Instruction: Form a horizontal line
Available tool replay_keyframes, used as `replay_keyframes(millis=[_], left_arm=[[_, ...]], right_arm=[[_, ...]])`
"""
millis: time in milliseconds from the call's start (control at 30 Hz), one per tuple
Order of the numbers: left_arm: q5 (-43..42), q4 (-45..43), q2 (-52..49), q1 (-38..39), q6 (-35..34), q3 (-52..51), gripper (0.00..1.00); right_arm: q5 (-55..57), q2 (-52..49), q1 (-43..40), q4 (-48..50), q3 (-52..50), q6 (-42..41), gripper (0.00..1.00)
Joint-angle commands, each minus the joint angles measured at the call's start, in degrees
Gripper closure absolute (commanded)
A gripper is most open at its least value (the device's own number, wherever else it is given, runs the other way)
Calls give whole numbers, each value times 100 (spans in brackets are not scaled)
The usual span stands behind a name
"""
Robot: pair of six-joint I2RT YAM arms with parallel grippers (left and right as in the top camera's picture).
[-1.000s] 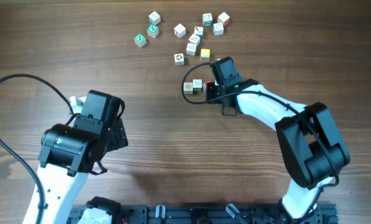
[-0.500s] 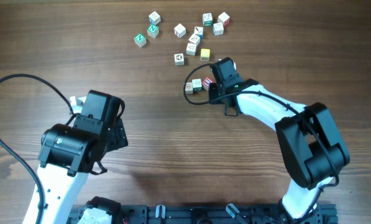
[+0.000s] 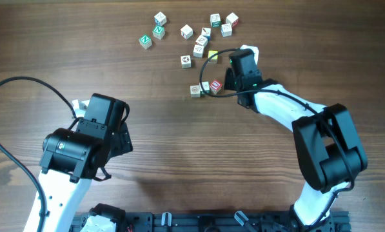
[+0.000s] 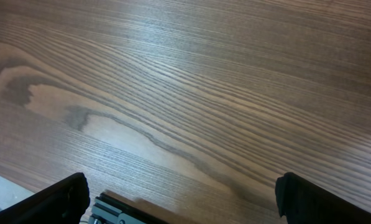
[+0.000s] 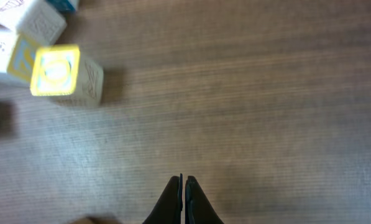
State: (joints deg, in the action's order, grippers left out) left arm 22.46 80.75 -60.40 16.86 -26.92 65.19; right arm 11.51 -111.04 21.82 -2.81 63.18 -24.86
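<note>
Right arm (image 3: pixel 282 111) lay stretched toward the bench's (image 3: pixel 179 148) far edge.
We saw right gripper (image 5: pixel 184 180) clenched, empty, near the horizontal line (image 3: pixel 206 87); left gripper (image 4: pixel 182 182) gaped wide.

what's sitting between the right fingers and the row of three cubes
Nothing visible. The right gripper, fingers shut, hangs up and right of the row; the yellow cube lies above the row, off that path.

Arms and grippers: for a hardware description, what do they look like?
The left arm and right arm have white links and black joint housings, each with a thin black cable. The left gripper and right gripper have black fingers; the right's taper to points.
</note>
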Motion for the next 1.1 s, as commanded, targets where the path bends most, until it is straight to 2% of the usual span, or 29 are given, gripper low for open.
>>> replay_keyframes(millis=[0,133,400,667,1067], left_arm=[[13,-11,39,-26,-94,-33,0],[11,-11,39,-26,-94,-33,0],[11,-11,39,-26,-94,-33,0],[11,-11,39,-26,-94,-33,0],[11,-11,39,-26,-94,-33,0]], right_arm=[[-514,-153,-20,184,-28,-83,96],[-922,-393,-20,452,-28,-81,96],[-1014,-538,-20,496,-28,-81,96],[-1829,-538,-20,479,-28,-68,96],[-1869,-538,-15,52,-28,-79,96]])
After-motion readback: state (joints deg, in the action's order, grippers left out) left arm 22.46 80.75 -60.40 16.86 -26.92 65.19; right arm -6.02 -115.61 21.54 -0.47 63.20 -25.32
